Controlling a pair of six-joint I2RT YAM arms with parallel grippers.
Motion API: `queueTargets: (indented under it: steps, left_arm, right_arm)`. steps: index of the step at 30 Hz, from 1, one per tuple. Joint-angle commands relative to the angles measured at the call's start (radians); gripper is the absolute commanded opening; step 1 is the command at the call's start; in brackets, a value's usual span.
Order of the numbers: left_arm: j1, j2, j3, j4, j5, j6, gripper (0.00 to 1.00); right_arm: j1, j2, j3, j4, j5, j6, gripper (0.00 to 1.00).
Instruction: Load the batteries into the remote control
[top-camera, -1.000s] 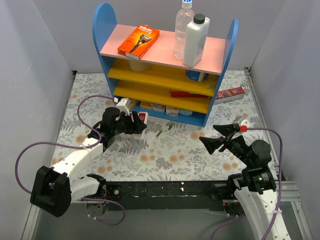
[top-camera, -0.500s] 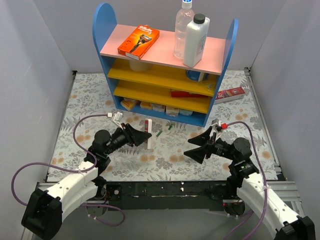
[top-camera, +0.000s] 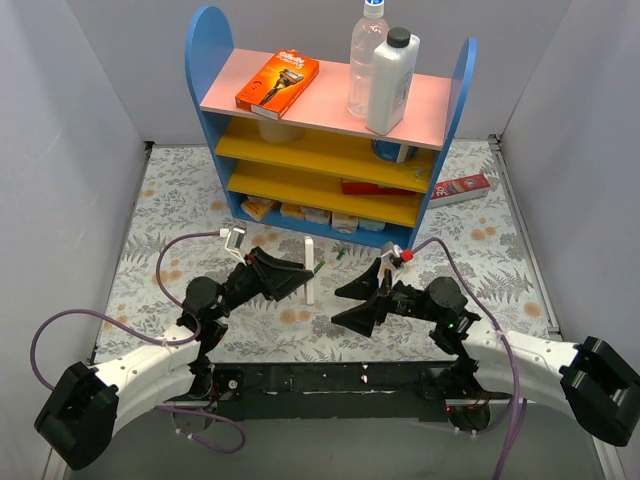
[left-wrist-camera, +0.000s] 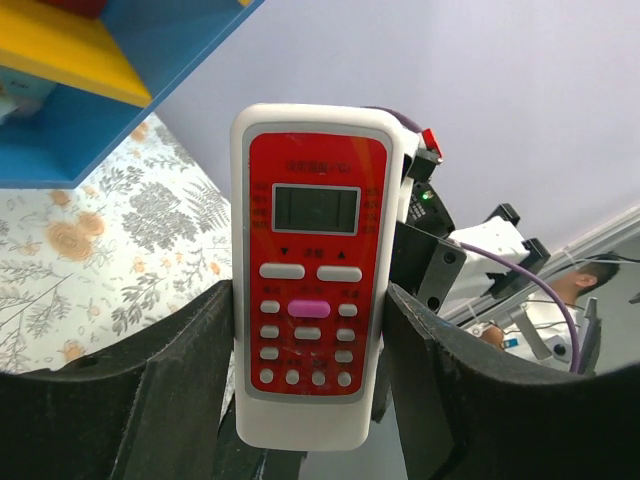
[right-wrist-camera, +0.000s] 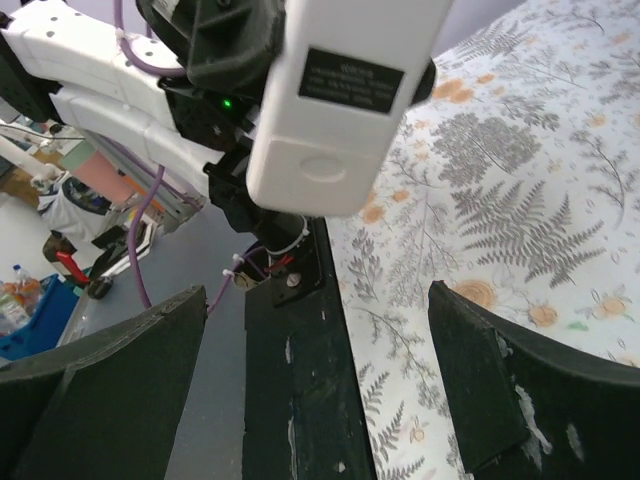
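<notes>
The remote control stands upright above the middle of the table, and my left gripper is shut on its lower sides. In the left wrist view the remote control shows its red button face, and both dark fingers press its edges. My right gripper hangs open just right of it, facing it. In the right wrist view the remote control shows its plain white back with a black label, above my right gripper, whose jaws are wide apart and empty. Two green batteries lie on the floral table behind the remote.
A blue shelf unit stands at the back with an orange box, a clear bottle and a white bottle on top. A red-and-white carton lies at the back right. The table's black front edge is under my right gripper.
Both arms swung in toward the table's middle. The left gripper lifted the remote near the centre, standing upright. The right gripper moved left, close to the remote.
</notes>
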Motion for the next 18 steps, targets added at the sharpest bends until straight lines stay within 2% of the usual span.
queueTargets:
  steps: [1, 8, 18]
  left_arm:
    - [-0.022, -0.001, -0.027, 0.121, -0.038, -0.031, 0.12]
    - [-0.06, -0.015, -0.035, 0.138, -0.055, -0.036, 0.12]
    - [-0.11, -0.024, -0.031, 0.144, -0.09, -0.01, 0.12]
  right_arm:
    - [0.076, 0.088, 0.102, 0.206, 0.067, -0.008, 0.98]
    - [0.14, 0.179, 0.171, 0.246, 0.076, -0.015, 0.98]
    - [0.154, 0.229, 0.228, 0.234, 0.076, -0.021, 0.95]
